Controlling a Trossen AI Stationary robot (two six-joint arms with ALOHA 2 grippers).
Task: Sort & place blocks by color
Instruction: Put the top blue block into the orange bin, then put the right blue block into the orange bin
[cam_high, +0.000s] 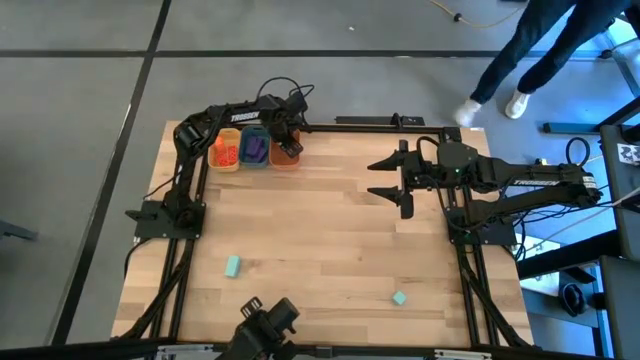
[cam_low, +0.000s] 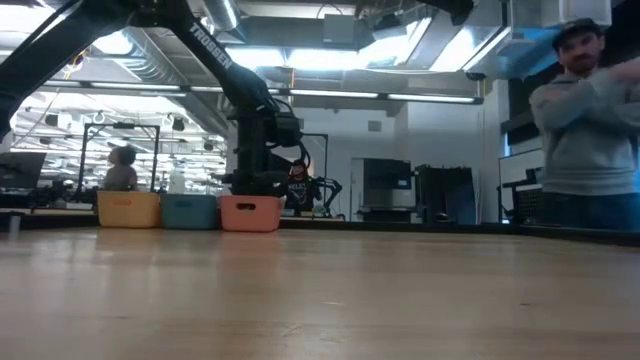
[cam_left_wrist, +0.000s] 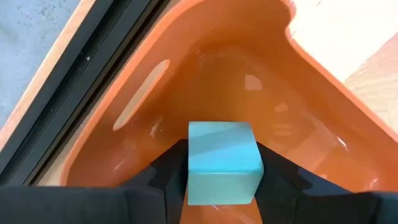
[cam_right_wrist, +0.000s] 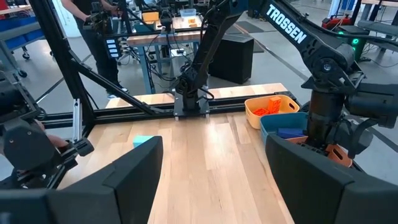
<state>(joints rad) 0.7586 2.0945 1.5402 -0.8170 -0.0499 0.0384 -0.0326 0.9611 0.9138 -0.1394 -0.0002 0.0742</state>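
My left gripper (cam_left_wrist: 224, 186) reaches down into the orange tub (cam_high: 287, 155) at the table's far left and is shut on a mint-teal block (cam_left_wrist: 222, 163). The yellow tub (cam_high: 226, 152) holds orange-red blocks (cam_right_wrist: 268, 107); the blue tub (cam_high: 255, 150) holds purple ones. Two more mint-teal blocks lie flat on the table: a bar (cam_high: 232, 265) toward the near left and a cube (cam_high: 399, 298) toward the near right. My right gripper (cam_high: 388, 177) hovers open over the table's right side, holding nothing. My left gripper pinches the mint-teal block by two opposite side faces (cam_left_wrist: 255, 171) between its two fingers (cam_left_wrist: 277, 177). The fingers point down into the orange tub. The block shows above the tub's floor (cam_left_wrist: 249, 93); whether it touches the floor I cannot tell.
The three tubs stand side by side along the far edge by the black frame rail (cam_high: 370, 123). A person (cam_high: 535, 55) stands beyond the table's far right corner. Bare wood (cam_high: 320, 240) lies across the table's middle.
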